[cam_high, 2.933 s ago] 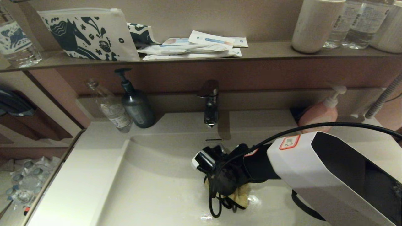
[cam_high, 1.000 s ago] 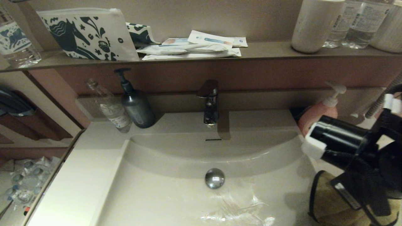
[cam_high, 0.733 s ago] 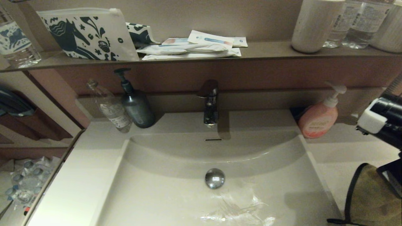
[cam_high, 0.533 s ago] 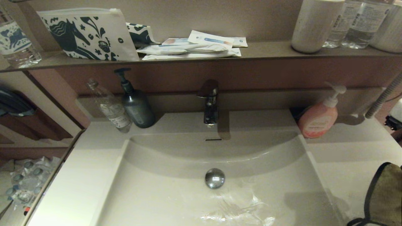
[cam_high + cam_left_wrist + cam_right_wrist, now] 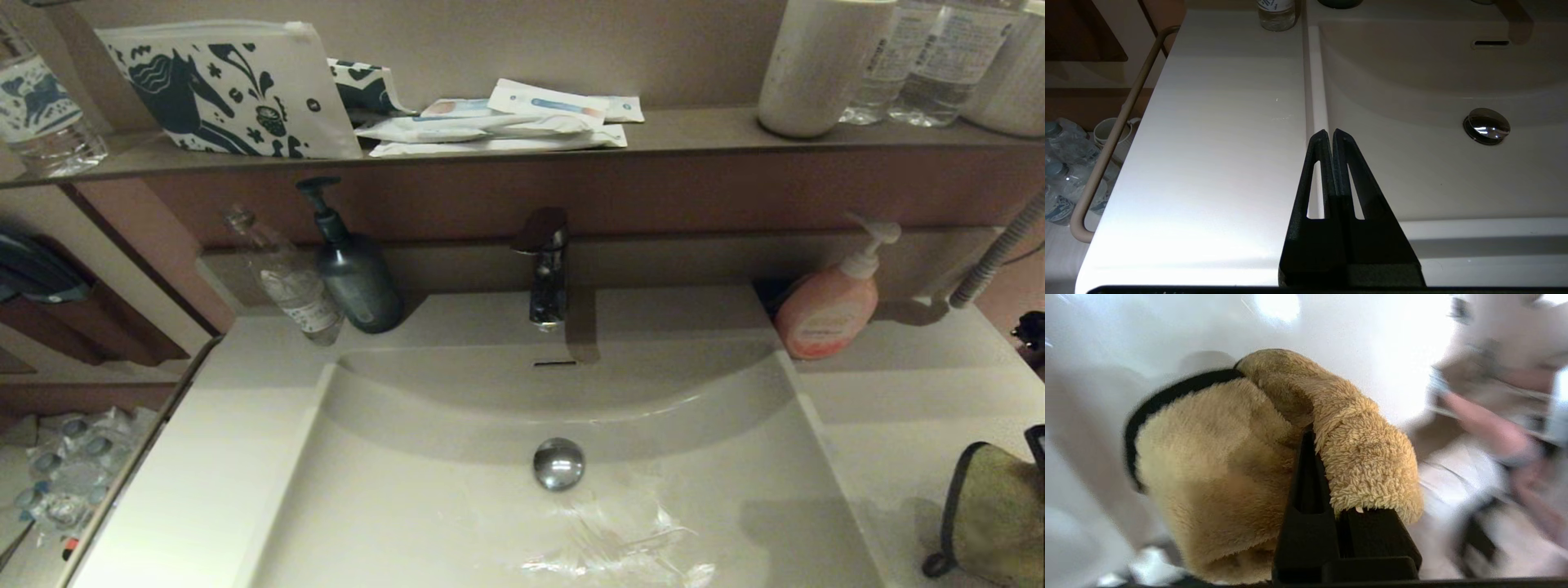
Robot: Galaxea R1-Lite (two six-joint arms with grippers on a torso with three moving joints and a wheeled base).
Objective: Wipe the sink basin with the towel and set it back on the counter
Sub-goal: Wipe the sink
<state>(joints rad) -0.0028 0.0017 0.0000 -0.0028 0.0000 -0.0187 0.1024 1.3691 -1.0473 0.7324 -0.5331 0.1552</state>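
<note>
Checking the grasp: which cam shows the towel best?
Right wrist view: the towel fills the picture, bunched around the shut right gripper. The head view catches only part of it at the edge, over the counter. The left wrist view shows none of it.

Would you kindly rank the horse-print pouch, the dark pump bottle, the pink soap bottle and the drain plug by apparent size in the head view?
1. horse-print pouch, clearly largest.
2. dark pump bottle and pink soap bottle: they look about alike, so I will not rank them.
3. drain plug, smallest.
</note>
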